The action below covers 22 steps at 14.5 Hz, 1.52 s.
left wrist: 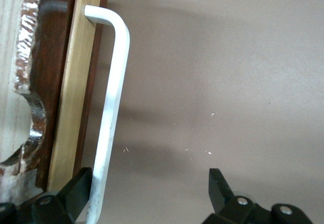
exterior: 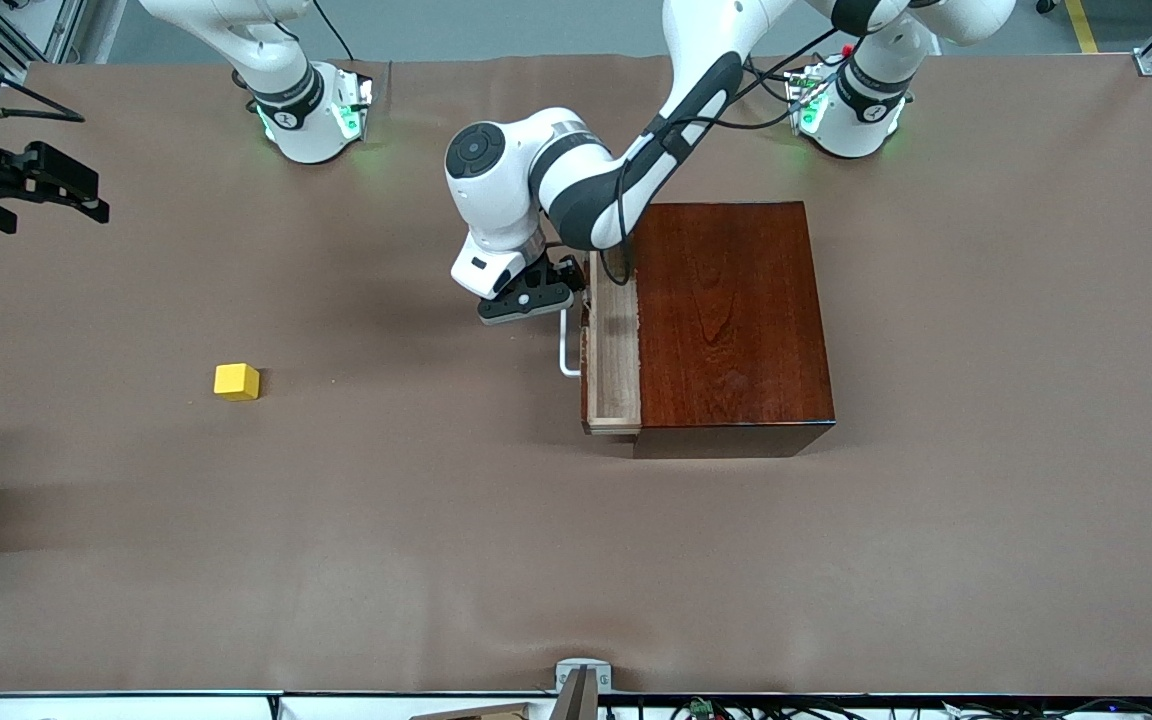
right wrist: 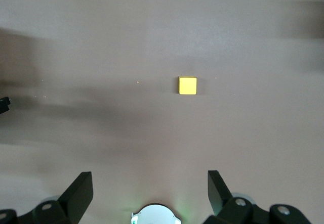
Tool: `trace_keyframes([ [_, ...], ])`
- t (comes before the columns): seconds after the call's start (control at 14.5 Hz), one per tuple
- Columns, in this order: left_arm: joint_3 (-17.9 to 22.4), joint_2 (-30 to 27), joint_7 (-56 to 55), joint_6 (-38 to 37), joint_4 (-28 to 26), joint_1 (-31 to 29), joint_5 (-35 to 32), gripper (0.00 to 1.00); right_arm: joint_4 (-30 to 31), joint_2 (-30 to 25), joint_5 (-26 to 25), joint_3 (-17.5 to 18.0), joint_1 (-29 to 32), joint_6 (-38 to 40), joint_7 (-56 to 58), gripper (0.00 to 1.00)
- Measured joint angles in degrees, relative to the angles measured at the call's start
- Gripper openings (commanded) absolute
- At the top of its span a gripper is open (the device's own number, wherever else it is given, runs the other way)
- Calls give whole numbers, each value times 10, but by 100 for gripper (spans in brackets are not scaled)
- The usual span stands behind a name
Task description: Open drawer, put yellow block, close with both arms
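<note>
The drawer (exterior: 614, 350) is pulled partway out of the dark reddish-brown box (exterior: 726, 320), toward the right arm's end of the table. My left gripper (exterior: 528, 298) is open at the drawer's white handle (exterior: 566, 350). In the left wrist view the handle (left wrist: 114, 97) lies just inside one finger (left wrist: 76, 193) of the left gripper (left wrist: 149, 191), and the jaws stand wide apart. The yellow block (exterior: 236, 381) sits alone on the table toward the right arm's end. My right gripper (exterior: 56, 185) is open and empty, high over that end. The right wrist view shows the right gripper (right wrist: 149, 193) and the block (right wrist: 187, 85) well below it.
The brown table cover (exterior: 436, 520) lies flat around the box and block. The arms' green-lit bases (exterior: 311, 115) (exterior: 851, 110) stand at the table's edge farthest from the front camera. The right base also shows in the right wrist view (right wrist: 154, 215).
</note>
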<state>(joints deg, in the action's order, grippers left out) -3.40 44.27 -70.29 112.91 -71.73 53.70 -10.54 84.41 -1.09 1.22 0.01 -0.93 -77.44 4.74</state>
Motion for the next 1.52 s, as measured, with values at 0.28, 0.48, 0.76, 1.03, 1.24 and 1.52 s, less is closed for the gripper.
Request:
trace_keyframes([
  [0.28,0,1,-21,19,1,0,9,100,0,0,0,0,0,0,0,100],
  [0.48,0,6,-28,41,12,5,27,100,0,0,0,0,0,0,0,100],
  [0.76,0,8,-37,50,16,7,31,100,0,0,0,0,0,0,0,100],
  [1.03,0,8,-48,38,24,11,36,100,0,0,0,0,0,0,0,100],
  [1.24,3,-7,-49,-30,45,11,36,100,1,0,0,0,0,0,0,100],
  [1.52,26,-126,-26,-140,64,-26,35,100,1,0,0,-5,1,0,0,100],
])
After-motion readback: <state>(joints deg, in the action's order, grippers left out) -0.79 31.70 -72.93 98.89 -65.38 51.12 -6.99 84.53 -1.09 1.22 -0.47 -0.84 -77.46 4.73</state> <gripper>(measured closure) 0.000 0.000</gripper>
